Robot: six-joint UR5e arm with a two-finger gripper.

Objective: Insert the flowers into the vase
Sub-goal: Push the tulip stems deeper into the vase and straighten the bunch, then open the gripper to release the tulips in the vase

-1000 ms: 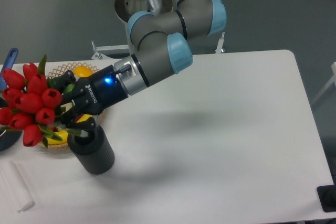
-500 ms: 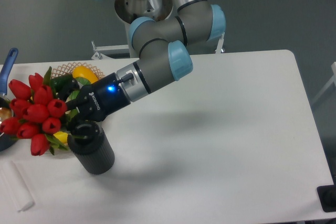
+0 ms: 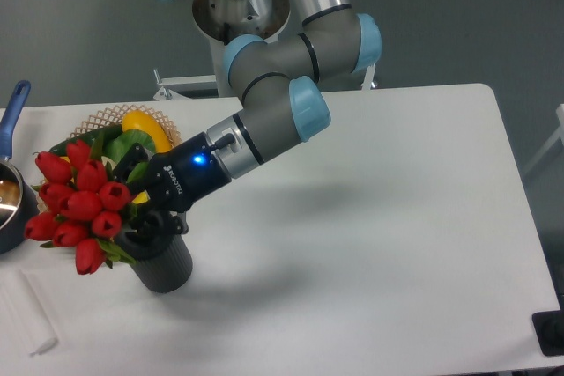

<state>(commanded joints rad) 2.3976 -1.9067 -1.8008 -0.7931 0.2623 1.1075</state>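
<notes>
- The tool (image 3: pixel 141 204) is clamped on the stems of the flowers (image 3: pixel 77 202), and the bunch is roughly upright but leaning, with the heads up higher than the vase (image 3: pixel 160 261). The stem ends look to be right at the vase mouth, but the tool hides that spot, so I can't say if they're actually inside.
- Biggest risk imo: letting go now. With the heads leaning to one side, the bunch would probably tip out, or drag the vase over with it.
- Second risk: the tool's fingers look to be right at the vase rim. Straighten the bunch without lifting a bit and they could shove the vase along the table (image 3: pixel 370 217) or knock it over.
- Also a stem could catch on the rim instead of sliding in, and bend.
- Headcount: one vase and one bunch, roughly nine or ten red buds (they overlap, so no exact count).
- Also around: one wicker basket (image 3: pixel 101 117) of produce behind the bunch, one dark pan (image 3: pixel 11 213) with a blue handle at the left edge, and one white strip thing (image 3: pixel 26 310) at front left.
</notes>
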